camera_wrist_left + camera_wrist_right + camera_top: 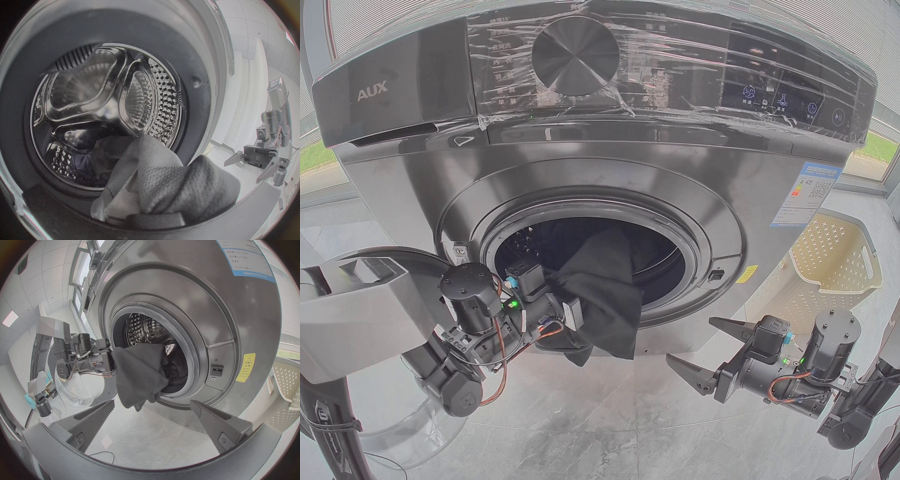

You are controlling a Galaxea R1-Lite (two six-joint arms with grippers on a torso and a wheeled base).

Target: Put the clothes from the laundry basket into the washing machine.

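A dark grey garment (pixel 606 294) hangs half in, half out of the washing machine's round opening (pixel 669 275), its lower end draped over the rim toward the floor. My left gripper (pixel 570 314) is at the opening's near left edge, shut on the garment, with the cloth (pixel 175 181) bunched over it. Deeper in the steel drum (pixel 93 93) lie other dark clothes (pixel 84 162). My right gripper (pixel 690 340) hovers open and empty, low in front of the machine and right of the opening. From the right wrist view the garment (pixel 140 371) hangs between that gripper and the drum.
The machine's glass door (pixel 381 300) stands swung open on the left, behind my left arm. A cream perforated laundry basket (pixel 831 262) stands on the floor to the machine's right. Grey tiled floor (pixel 625 412) lies open in front of the machine.
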